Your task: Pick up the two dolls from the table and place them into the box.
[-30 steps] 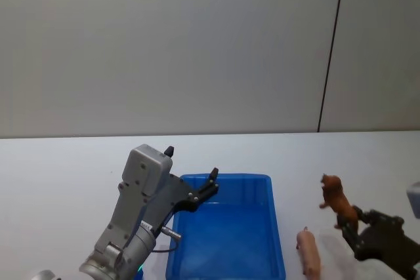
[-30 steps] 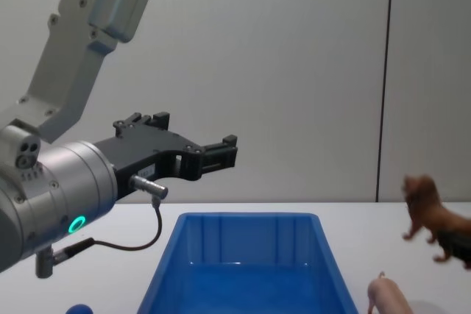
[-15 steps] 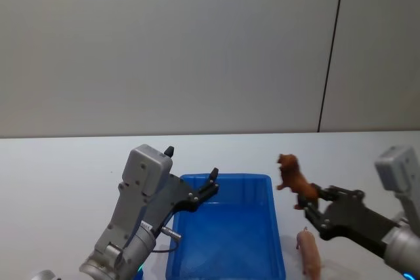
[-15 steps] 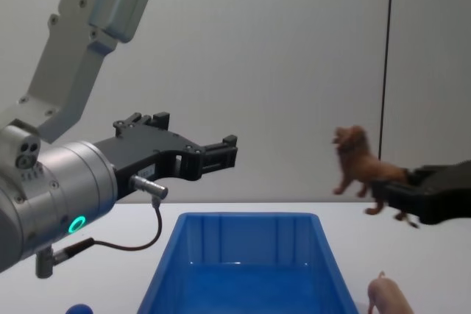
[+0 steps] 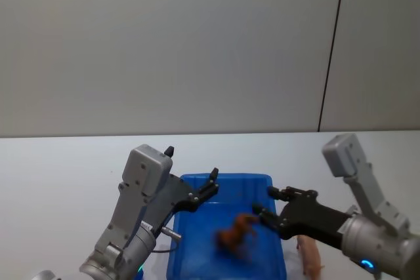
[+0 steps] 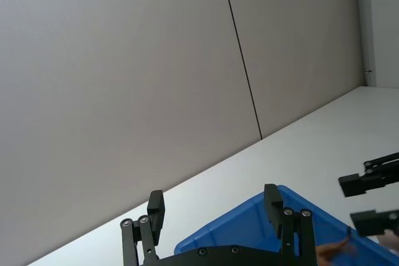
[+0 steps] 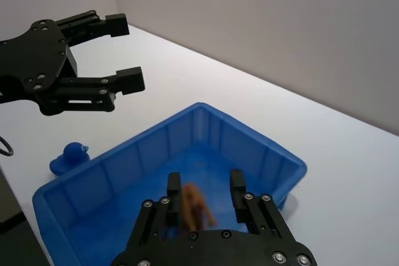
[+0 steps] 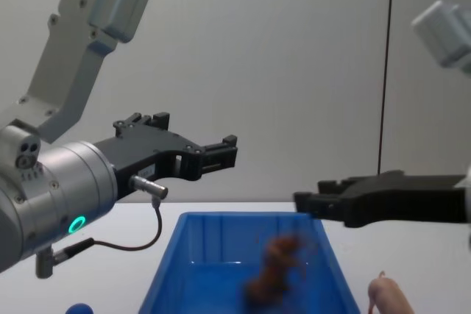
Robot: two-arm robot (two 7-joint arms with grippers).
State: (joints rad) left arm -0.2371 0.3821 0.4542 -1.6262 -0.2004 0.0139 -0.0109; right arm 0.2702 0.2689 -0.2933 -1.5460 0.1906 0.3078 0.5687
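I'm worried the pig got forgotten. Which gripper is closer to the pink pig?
Right. The right gripper hangs open over the right side of the box, just beside the pig. The left gripper is across the box, above its left rim.

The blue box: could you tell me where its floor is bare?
Bare: the box floor between the lion and the left wall; the left gripper hovers by the far-left corner. Crowded: the right side, under the open right gripper, around the lion.

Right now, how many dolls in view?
2. The lion is inside the box, blurred, beneath the open right gripper. The pig lies on the table, just right of the box.
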